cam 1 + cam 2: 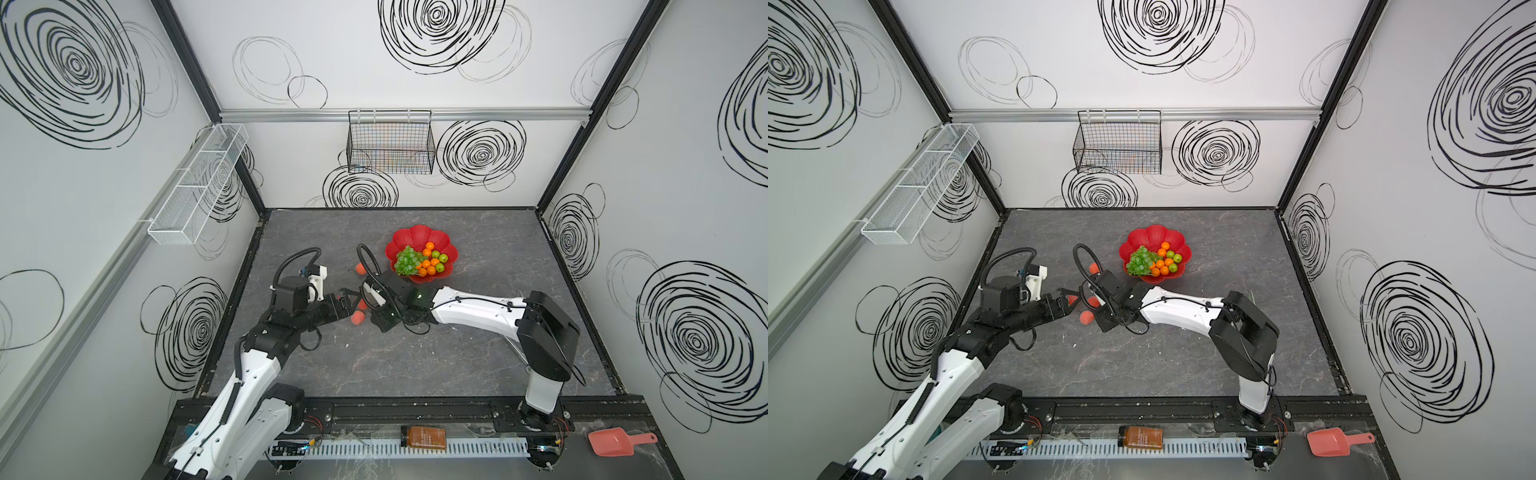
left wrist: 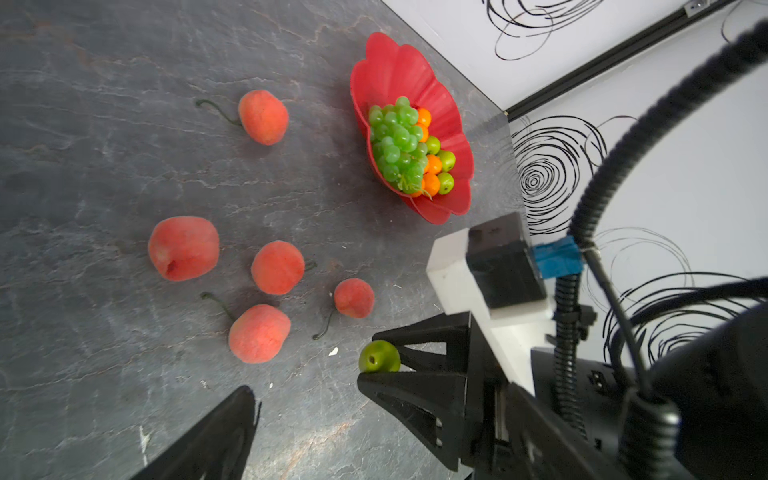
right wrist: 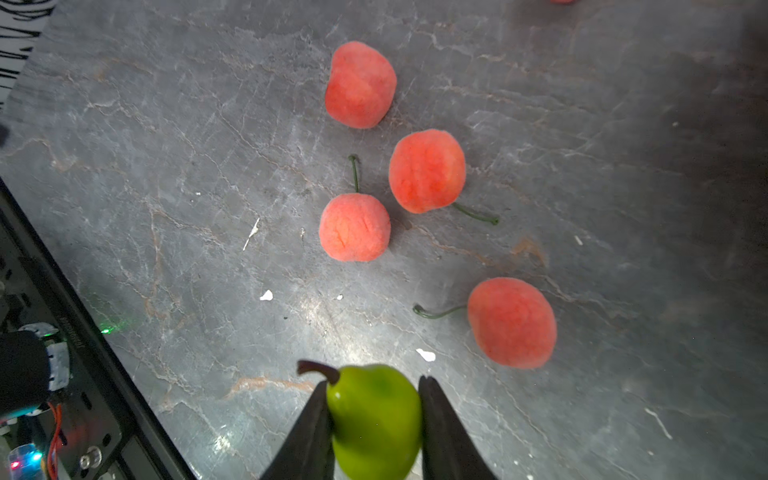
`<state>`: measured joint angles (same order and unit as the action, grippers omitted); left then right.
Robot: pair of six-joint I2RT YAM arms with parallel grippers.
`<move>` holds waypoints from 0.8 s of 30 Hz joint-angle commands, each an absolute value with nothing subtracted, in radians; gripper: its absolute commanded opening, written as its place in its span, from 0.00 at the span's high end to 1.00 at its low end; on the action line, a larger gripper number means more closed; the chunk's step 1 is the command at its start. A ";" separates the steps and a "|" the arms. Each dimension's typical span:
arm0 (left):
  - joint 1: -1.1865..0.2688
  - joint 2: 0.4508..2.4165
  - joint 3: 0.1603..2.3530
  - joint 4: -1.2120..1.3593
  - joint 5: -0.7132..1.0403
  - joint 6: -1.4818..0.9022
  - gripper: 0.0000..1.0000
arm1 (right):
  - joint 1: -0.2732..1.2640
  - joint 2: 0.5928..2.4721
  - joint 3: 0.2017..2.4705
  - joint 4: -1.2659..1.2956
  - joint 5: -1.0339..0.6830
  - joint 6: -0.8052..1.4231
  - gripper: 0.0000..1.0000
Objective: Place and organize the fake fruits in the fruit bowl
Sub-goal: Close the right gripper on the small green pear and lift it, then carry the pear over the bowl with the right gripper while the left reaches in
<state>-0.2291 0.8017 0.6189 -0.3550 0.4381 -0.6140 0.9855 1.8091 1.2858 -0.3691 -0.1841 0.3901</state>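
Observation:
The red flower-shaped fruit bowl (image 1: 415, 239) (image 2: 395, 70) stands behind the table's middle. It holds a bunch of green grapes (image 1: 407, 261), oranges (image 1: 429, 246) and green apples (image 1: 443, 258). Several pinkish-red peaches (image 2: 183, 248) (image 3: 427, 170) lie loose on the table, left of and in front of the bowl. My right gripper (image 3: 374, 384) is shut on a small green apple (image 3: 374, 419) (image 2: 379, 356), low over the table beside the peaches. My left gripper (image 1: 348, 302) stands open and empty, facing the right one at close range. Both of its fingers (image 2: 224, 432) show in the left wrist view.
A black wire basket (image 1: 390, 145) hangs on the back wall. A white mesh rack (image 1: 195, 187) is fixed to the left wall. An amber jar (image 1: 423, 437) and a pink scoop (image 1: 615, 441) lie on the front ledge, beyond the black rail.

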 commanded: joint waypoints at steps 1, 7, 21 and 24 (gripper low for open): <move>-0.283 0.818 0.654 -0.270 0.391 -0.626 0.04 | 0.951 1.748 1.253 -0.402 -0.183 0.401 0.67; -0.372 0.862 0.675 -0.255 0.342 -0.607 0.04 | 0.876 1.667 1.201 -0.408 -0.185 0.400 0.67; -0.569 1.012 0.706 -0.077 0.255 -0.661 0.04 | 0.657 1.536 1.064 -0.394 -0.215 0.367 0.66; -0.620 1.065 0.729 -0.034 0.238 -0.670 0.04 | 0.600 1.517 1.042 -0.392 -0.232 0.352 0.66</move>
